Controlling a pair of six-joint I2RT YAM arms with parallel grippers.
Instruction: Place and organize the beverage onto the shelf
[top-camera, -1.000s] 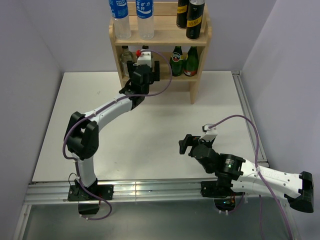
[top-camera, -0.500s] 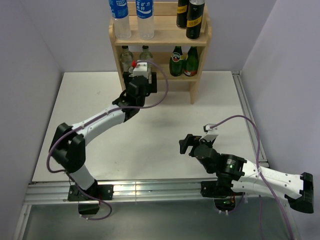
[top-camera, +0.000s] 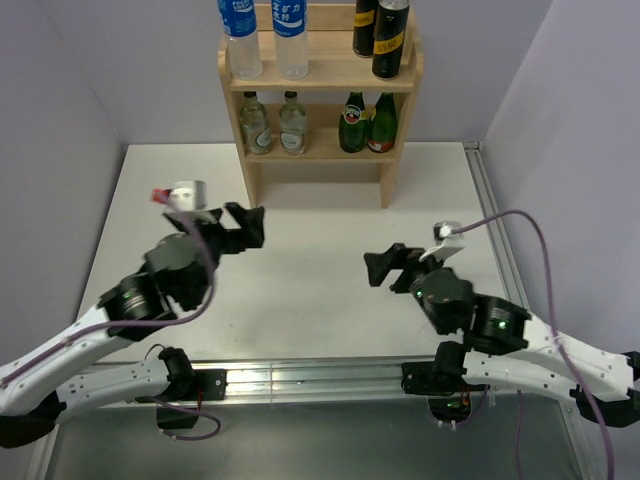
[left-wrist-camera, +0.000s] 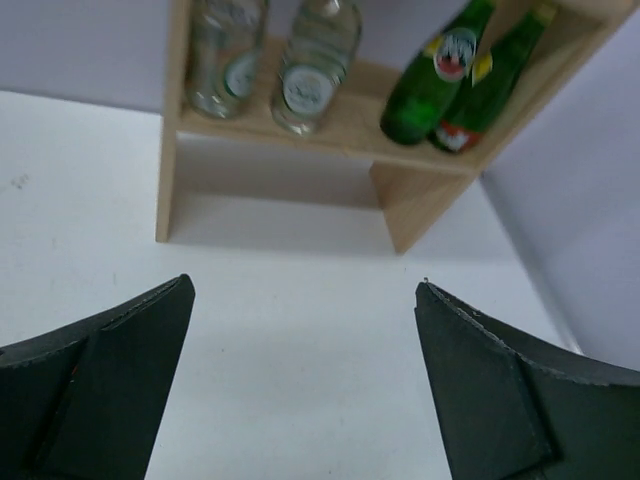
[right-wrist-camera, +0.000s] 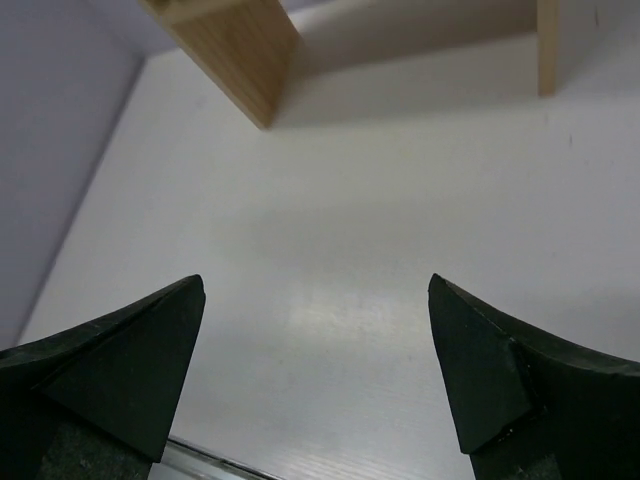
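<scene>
The wooden shelf (top-camera: 320, 75) stands at the far edge of the table. Its top board holds two blue-labelled water bottles (top-camera: 241, 40) (top-camera: 291, 40) on the left and two dark cans (top-camera: 390, 42) (top-camera: 365, 28) on the right. The lower tier holds two short clear bottles (top-camera: 254, 125) (top-camera: 292, 125), which also show in the left wrist view (left-wrist-camera: 225, 55) (left-wrist-camera: 315, 60). My left gripper (top-camera: 245, 216) (left-wrist-camera: 303, 290) is open and empty over the table, well in front of the shelf. My right gripper (top-camera: 386, 264) (right-wrist-camera: 317, 285) is open and empty over the table's right middle.
Two dark green glass bottles with red labels (top-camera: 351, 122) (top-camera: 381, 122) stand on the right of the lower tier and show in the left wrist view (left-wrist-camera: 440, 70). The shelf's legs (right-wrist-camera: 240, 50) show in the right wrist view. A metal rail (top-camera: 300, 375) runs along the near edge. Walls close in on both sides.
My left gripper has pulled back from the shelf's lower tier toward the near left, leaving the second short clear bottle standing there. My right arm has risen and shifted slightly.
</scene>
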